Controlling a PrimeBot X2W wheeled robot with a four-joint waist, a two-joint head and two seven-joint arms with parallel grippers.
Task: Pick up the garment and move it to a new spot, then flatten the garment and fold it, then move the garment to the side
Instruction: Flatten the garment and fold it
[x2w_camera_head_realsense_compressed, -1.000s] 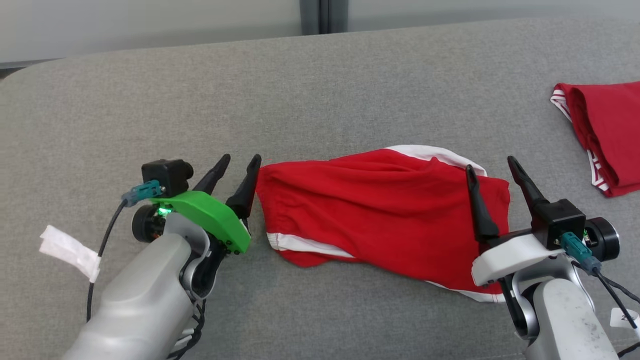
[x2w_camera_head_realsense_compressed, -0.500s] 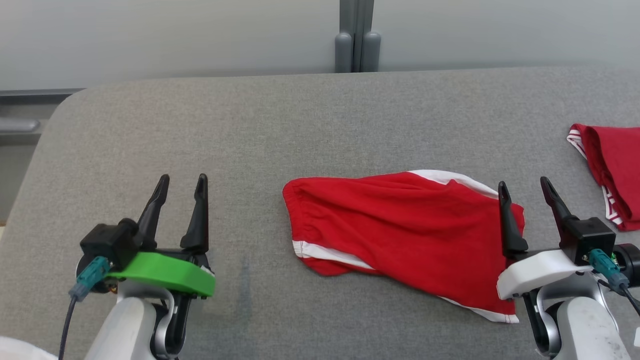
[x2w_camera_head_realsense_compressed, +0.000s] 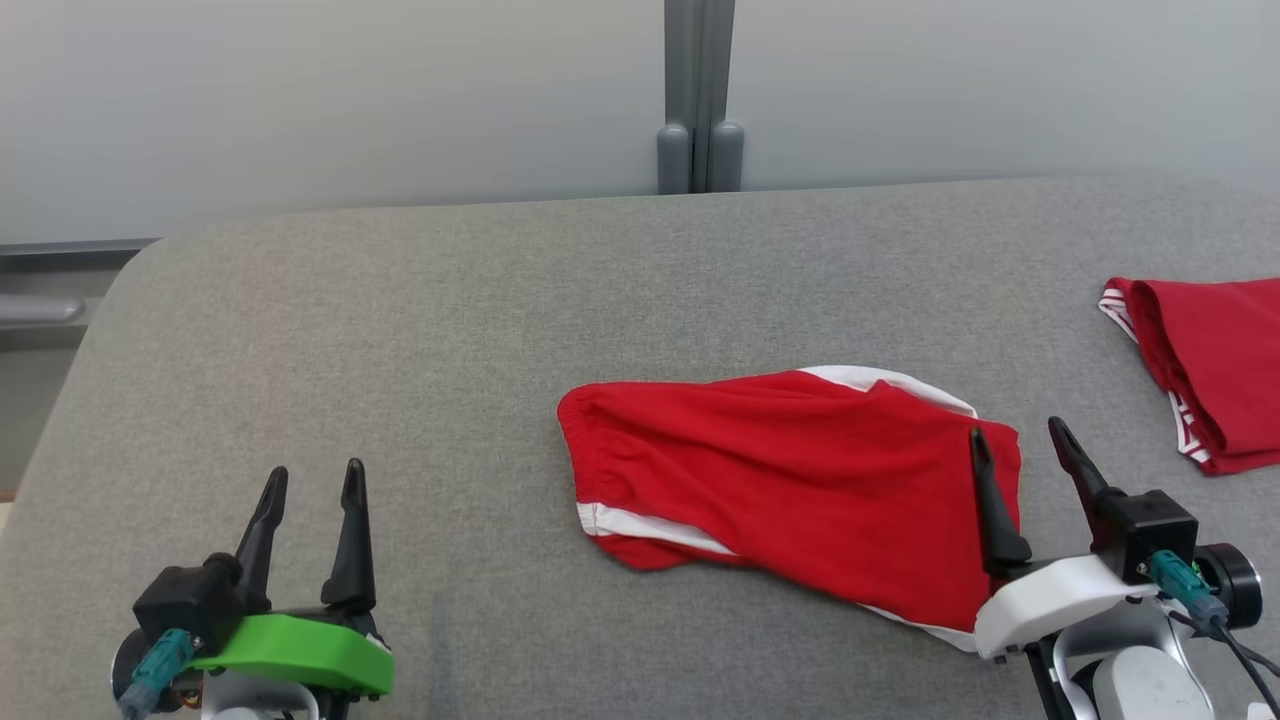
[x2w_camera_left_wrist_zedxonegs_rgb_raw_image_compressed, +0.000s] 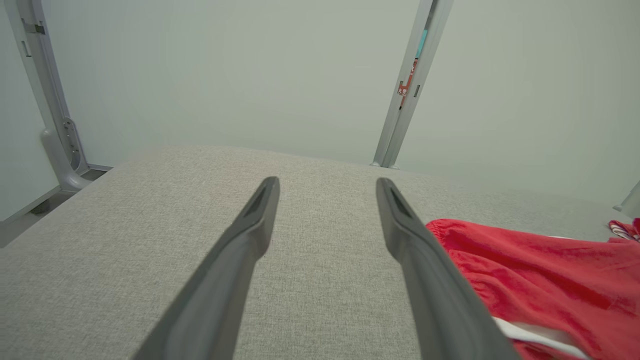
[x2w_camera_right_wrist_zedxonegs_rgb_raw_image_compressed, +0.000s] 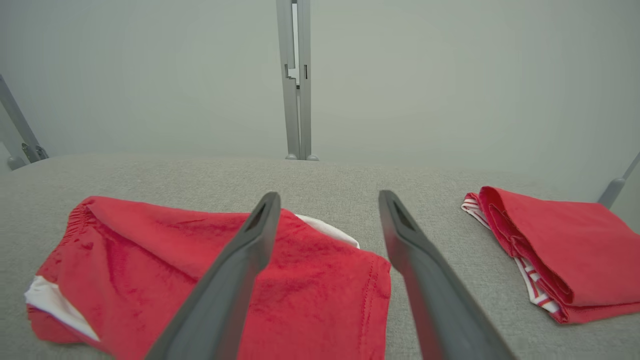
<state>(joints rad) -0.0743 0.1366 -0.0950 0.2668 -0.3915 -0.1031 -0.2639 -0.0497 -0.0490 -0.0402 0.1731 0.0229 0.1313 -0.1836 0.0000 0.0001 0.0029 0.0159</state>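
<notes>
Left fingers (x2w_camera_head_realsense_compressed: 350, 530) apart, empty, well clear of shorts (x2w_camera_head_realsense_compressed: 790, 470). Right fingers (x2w_camera_head_realsense_compressed: 990, 500) apart, empty, straddling the shorts' right hem. Shorts lie rumpled mid-counter (x2w_camera_head_realsense_compressed: 400, 330). Risk: a pinch catches one layer and the cloth drags bunched, or slides into the folded red pile (x2w_camera_head_realsense_compressed: 1215, 370).

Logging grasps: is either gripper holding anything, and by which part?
Nothing is held: the left gripper and right gripper are both open; the red shorts lie free.

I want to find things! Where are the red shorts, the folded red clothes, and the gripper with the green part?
red shorts (x2w_camera_head_realsense_compressed: 800, 480), head view, middle of the red cloth.
folded red clothes (x2w_camera_head_realsense_compressed: 1220, 360), head view, top red layer.
left gripper (x2w_camera_head_realsense_compressed: 315, 468), head view, midway between its open fingertips.
</notes>
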